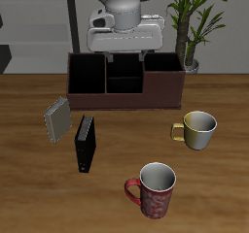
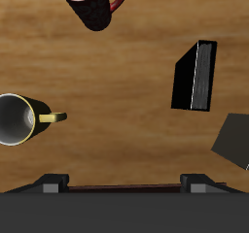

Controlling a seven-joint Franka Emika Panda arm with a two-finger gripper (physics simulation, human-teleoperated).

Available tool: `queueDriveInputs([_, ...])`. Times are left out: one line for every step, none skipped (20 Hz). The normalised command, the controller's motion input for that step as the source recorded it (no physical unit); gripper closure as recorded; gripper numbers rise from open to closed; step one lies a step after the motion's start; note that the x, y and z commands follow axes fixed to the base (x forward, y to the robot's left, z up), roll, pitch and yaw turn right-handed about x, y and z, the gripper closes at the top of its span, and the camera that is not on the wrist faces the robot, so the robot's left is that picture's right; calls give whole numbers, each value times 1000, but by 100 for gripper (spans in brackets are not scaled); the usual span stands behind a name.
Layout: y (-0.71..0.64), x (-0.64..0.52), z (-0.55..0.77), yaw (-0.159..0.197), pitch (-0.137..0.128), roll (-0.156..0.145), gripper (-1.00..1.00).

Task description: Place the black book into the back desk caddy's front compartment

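While the gripper (image 1: pixel 124 54) hangs over the back desk caddy (image 1: pixel 124 81), finger spread can't be told, black book (image 1: pixel 87 144) upright on table beside grey book (image 1: pixel 56 119)

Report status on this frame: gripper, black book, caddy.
Gripper above the back desk caddy, holding nothing; open or shut unclear. Black book upright on the table, untouched, beside the grey book. Two mugs stand well aside.
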Motion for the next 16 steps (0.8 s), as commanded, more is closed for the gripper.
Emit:
queueDriveInputs([-2, 2, 1, 40, 37, 25, -100])
queueDriveInputs([-43, -34, 83, 27, -37, -66, -100])
queueDriveInputs([31, 94, 130, 140, -83, 10, -100])
queueDriveInputs([-86, 76, -2, -16, 50, -26, -100])
queueDriveInputs([-212, 143, 85, -87, 36, -132, -100])
queueDriveInputs([-22, 48, 55, 39, -15, 26, -100])
queueDriveInputs([-237, 116, 86, 55, -24, -70, -100])
queueDriveInputs([-107, 63, 19, 24, -1, -38, -100])
queueDriveInputs([17, -16, -5, 0, 0, 0, -100])
queueDriveInputs([-699, 453, 130, 207, -13, -17, -100])
queueDriveInputs([11, -13, 2, 0, 0, 0, -100])
queueDriveInputs([-387, 198, -1, -76, 62, -77, -100])
queueDriveInputs([0, 0, 0, 0, 0, 0, -100])
queueDriveInputs([-1033, 673, 268, 10, 22, 128, -100])
queueDriveInputs([-326, 244, 106, 161, -101, 120, -100])
queueDriveInputs([-388, 327, 1, 207, 6, 193, -100])
